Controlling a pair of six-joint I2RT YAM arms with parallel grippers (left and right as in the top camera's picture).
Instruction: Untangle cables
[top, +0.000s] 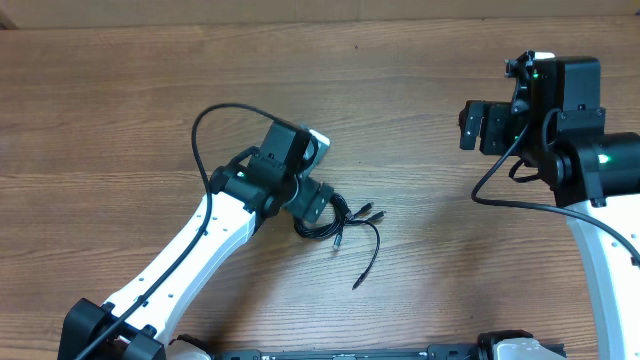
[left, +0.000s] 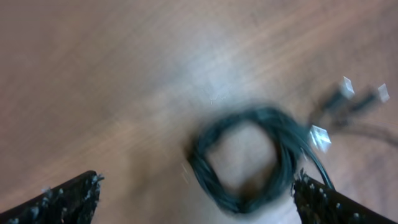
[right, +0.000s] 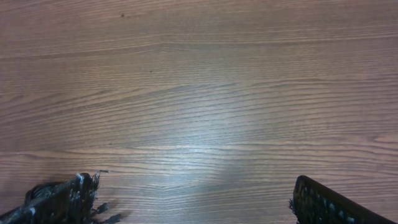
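Note:
The cables (top: 345, 225) are thin black cords bundled in a small coil at the middle of the wooden table. Their plug ends (top: 374, 213) fan out to the right and one loose end (top: 358, 280) trails toward the front edge. My left gripper (top: 318, 205) hovers open right over the coil's left side. In the left wrist view the blurred coil (left: 245, 163) lies between and just ahead of the wide-apart fingertips (left: 71, 198), its right side close to the right finger. My right gripper (top: 468, 126) stands open far to the right, over bare wood (right: 199, 124), with nothing between its fingers (right: 326, 205).
The left arm (top: 200, 240) stretches from the front left corner to the table's middle, with its thick black wire (top: 215, 115) arching above it. The right arm's forearm and wrist fill much of the right edge. Wooden tabletop (top: 420, 260) lies between the two grippers.

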